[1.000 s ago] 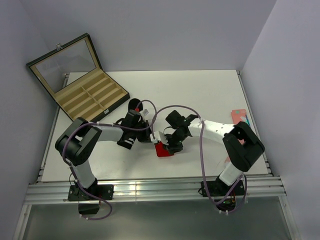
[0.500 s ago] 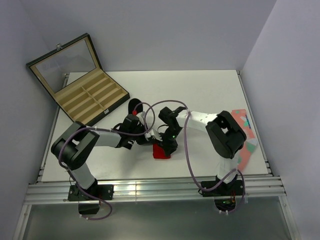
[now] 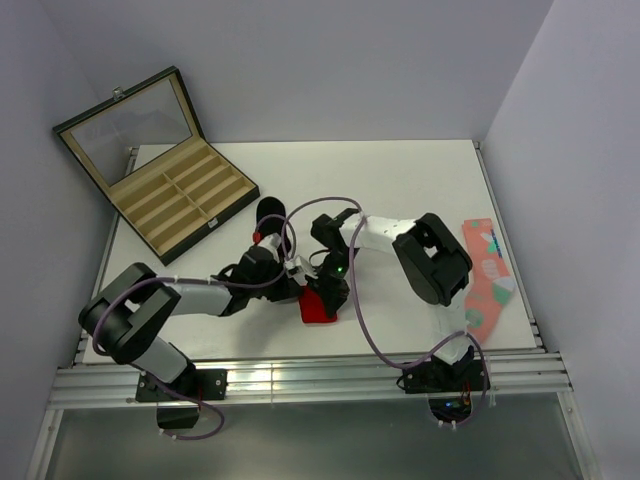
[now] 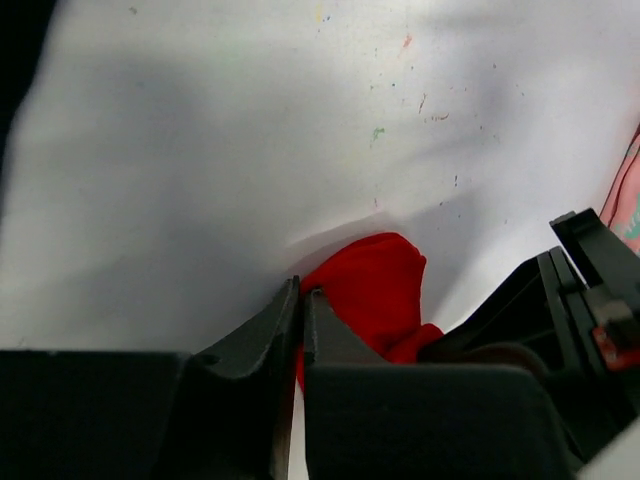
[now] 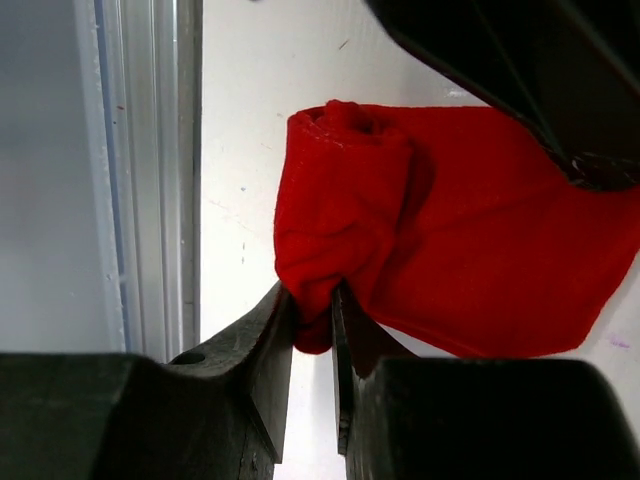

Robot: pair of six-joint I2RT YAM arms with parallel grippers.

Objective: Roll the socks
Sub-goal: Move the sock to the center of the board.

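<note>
The red sock [image 3: 318, 308] lies bunched on the white table near the front middle, with both grippers on it. My right gripper [image 5: 312, 300] is shut on a thick fold of the red sock [image 5: 470, 230] at its rolled end. My left gripper [image 4: 300, 293] has its jaws almost together, a sliver of the red sock [image 4: 375, 285] showing between them. In the top view the left gripper [image 3: 297, 290] and right gripper [image 3: 330, 293] meet tip to tip over the sock. The black sock [image 3: 268, 212] lies behind the left arm, partly hidden by it and a cable.
An open display case [image 3: 165, 185] with wooden compartments stands at the back left. A salmon-pink patterned sock [image 3: 487, 275] lies by the table's right edge. The metal rail [image 5: 150, 170] of the table's front edge runs close to the red sock.
The right arm has folded in toward the left, uncovering the pink sock. Both grippers and the red sock have drifted slightly toward the front left. The left jaws have parted a hair.
</note>
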